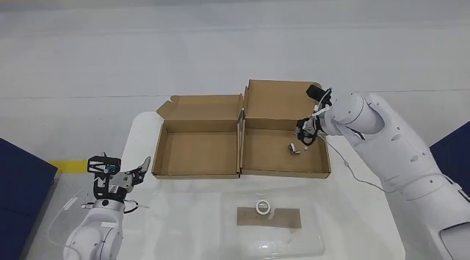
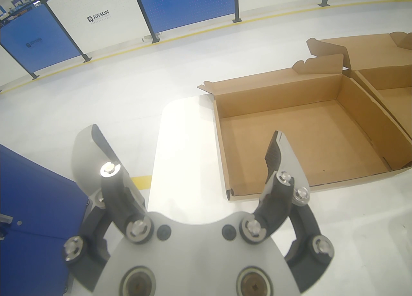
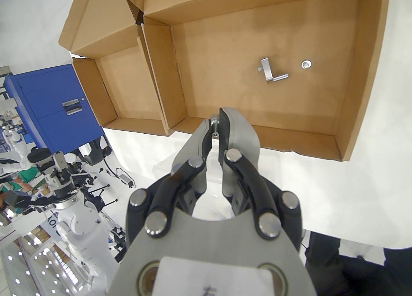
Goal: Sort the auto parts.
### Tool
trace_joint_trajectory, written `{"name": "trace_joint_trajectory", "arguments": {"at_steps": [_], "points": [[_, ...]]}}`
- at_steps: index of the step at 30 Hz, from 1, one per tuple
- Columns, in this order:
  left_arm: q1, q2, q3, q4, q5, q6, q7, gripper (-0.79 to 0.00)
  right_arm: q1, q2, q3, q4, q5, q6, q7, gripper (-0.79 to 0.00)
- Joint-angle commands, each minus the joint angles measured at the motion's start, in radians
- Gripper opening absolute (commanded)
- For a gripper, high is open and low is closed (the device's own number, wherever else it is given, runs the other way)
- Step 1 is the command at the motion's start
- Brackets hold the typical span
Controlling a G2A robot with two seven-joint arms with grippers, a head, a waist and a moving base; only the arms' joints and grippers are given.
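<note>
My right gripper (image 3: 217, 116) is shut on a small threaded bolt (image 3: 214, 125) and hangs over the back right part of the right cardboard box (image 3: 363, 52). On that box's floor lie a bent metal bracket (image 3: 271, 71) and a small silver washer (image 3: 306, 64). From above, the right gripper (image 1: 303, 134) is over the right box (image 1: 253, 150), close to the bracket (image 1: 293, 147). My left gripper (image 2: 190, 152) stands open with nothing in it at the table's left edge (image 1: 121, 175), short of the left box (image 2: 305, 136), whose floor is bare.
Both boxes have their lids folded back. Near the table's front, a white ring (image 1: 263, 206) rests on a brown cardboard strip (image 1: 283, 218) inside a clear plastic tray (image 1: 294, 244). A blue cabinet (image 2: 29, 200) stands just off the table's left side.
</note>
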Motion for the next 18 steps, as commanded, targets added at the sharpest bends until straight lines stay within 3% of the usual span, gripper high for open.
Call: {"name": "trace_joint_trajectory", "arguments": {"at_steps": [1,8,18], "points": [[0.000,0.000,0.000,0.000,0.000,0.000,0.000,0.000,0.000,0.000,0.000,0.000,0.000,0.000,0.000,-0.785],[0.000,0.000,0.000,0.000,0.000,0.000,0.000,0.000,-0.001,-0.031,-0.070,0.030,-0.045,0.050,-0.106,-0.785],[0.000,0.000,0.000,0.000,0.000,0.000,0.000,0.000,0.093,-0.139,-0.241,0.229,-0.079,0.132,-0.183,-0.785]]}}
